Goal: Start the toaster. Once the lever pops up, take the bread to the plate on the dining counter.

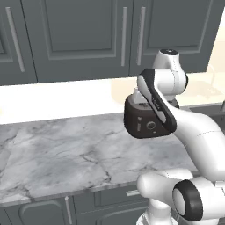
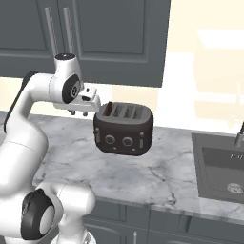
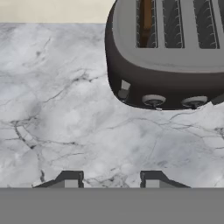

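Two dark finger tips of the gripper (image 3: pixel 111 179) stand a little apart with nothing between them, hanging over bare worktop (image 3: pixel 57 109). The toaster (image 2: pixel 124 127) sits on the marble worktop near its back edge, by the wall, with its round knobs (image 2: pixel 110 139) facing the front edge. The bread (image 3: pixel 145 22) stands in the end slot of the toaster. A sink (image 2: pixel 224 171) is set in the worktop further right.
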